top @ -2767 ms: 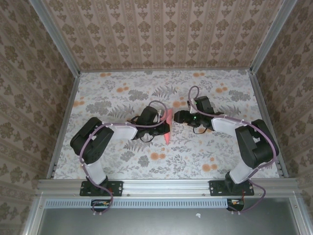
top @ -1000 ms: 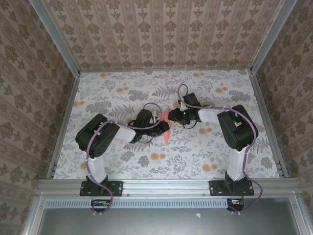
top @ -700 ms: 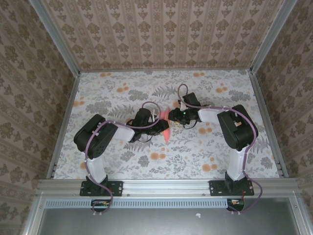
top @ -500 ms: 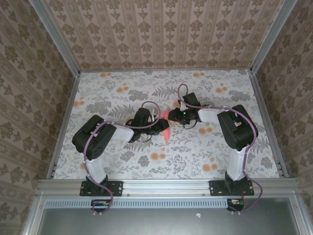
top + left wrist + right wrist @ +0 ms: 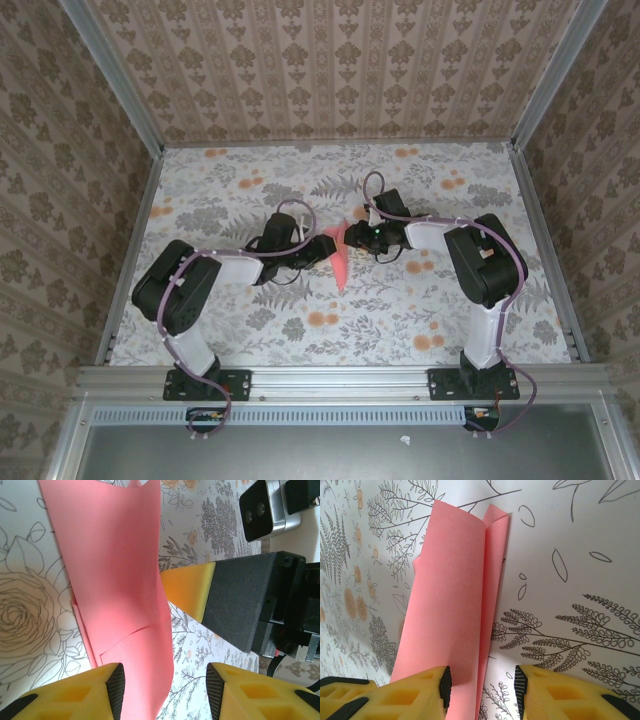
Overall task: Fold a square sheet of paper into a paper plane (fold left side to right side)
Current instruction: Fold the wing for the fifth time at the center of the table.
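The salmon-pink paper plane [image 5: 339, 265] lies on the flower-printed desk [image 5: 220, 200], a narrow folded strip with its point towards the arms' bases. The left gripper [image 5: 318, 250] sits just left of the plane and the right gripper [image 5: 352, 237] is at the plane's far end, on its right.

In the left wrist view the plane runs up from between the yellow fingers [image 5: 75, 697]. It overlaps one pad, and bare desk shows between its free edge and the other pad. This gripper is released, jaws well apart and clamping nothing. One yellow-tipped finger of the right gripper [image 5: 187, 587] meets the plane's long edge.

In the right wrist view the plane's centre crease runs away from the jaws. One pad [image 5: 410, 692] overlaps the plane and the other stands clear of it over bare desk. This gripper too is partly parted and not clenched on the plane.
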Available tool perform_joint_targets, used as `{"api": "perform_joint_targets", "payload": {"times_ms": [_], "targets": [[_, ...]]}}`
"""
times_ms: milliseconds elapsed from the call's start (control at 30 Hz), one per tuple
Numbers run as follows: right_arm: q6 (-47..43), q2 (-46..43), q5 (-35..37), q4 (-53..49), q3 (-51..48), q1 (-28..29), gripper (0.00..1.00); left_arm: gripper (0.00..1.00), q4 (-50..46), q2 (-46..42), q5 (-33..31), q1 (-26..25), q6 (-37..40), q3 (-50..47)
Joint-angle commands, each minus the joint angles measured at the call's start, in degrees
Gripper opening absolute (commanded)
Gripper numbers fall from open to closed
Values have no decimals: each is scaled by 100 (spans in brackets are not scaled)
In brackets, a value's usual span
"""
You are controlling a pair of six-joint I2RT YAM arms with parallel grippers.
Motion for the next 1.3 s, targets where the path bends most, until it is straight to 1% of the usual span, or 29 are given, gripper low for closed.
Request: {"api": "perform_joint_targets", "payload": {"times_ms": [0,167,600,700,867,1033,1100,1267], "targets": [[-79,220,170,-248,27,61,42,49,-34,197,133,26,156,257],[-93,211,180,-276,39,58,42,48,-38,341,141,70,180,407],[-99,201,170,-293,27,65,41,41,-179,747,200,167,307,859],[-105,199,165,-293,27,57,41,37,-171,830,216,167,320,935],[-106,199,165,-302,36,59,41,26,-202,953,265,171,376,1072],[-115,186,156,-311,41,64,41,9,-207,1035,269,185,428,1122],[-126,159,139,-306,45,57,42,0,-270,1014,268,210,543,1118],[-155,-199,19,-131,-22,-64,45,0,-598,874,320,345,1046,1114]]}}
